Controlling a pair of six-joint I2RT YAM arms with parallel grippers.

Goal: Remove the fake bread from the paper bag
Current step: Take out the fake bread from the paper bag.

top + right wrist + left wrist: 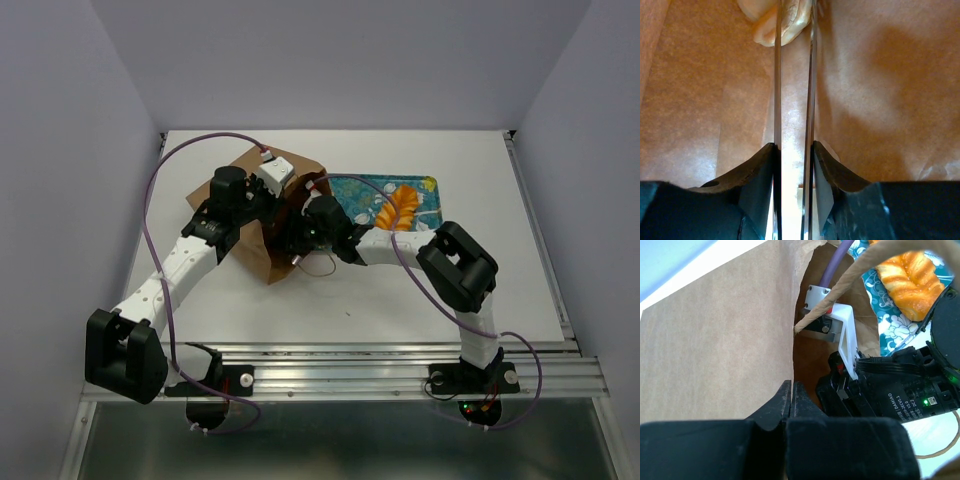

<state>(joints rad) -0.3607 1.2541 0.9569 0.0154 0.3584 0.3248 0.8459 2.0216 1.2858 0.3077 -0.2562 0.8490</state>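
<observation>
The brown paper bag [262, 240] lies on its side with its mouth facing right. My left gripper [791, 388] is shut on the mouth's paper edge [790, 340] and shows in the top view [277, 203]. My right gripper [795, 15] is deep inside the bag. Its fingers stand narrowly apart, closed on a pale glossy piece of fake bread [762, 27] at their tips. I cannot tell whether it is the croissant or the roll. The braided loaf [405, 207] lies on the tray [432, 186] and also shows in the left wrist view [910, 280].
The patterned blue tray [887, 325] sits just right of the bag mouth. A cord handle [840, 292] arcs across the opening, and another loops on the table [320, 268]. The right arm's wrist [325, 225] fills the mouth. Grey walls enclose the table.
</observation>
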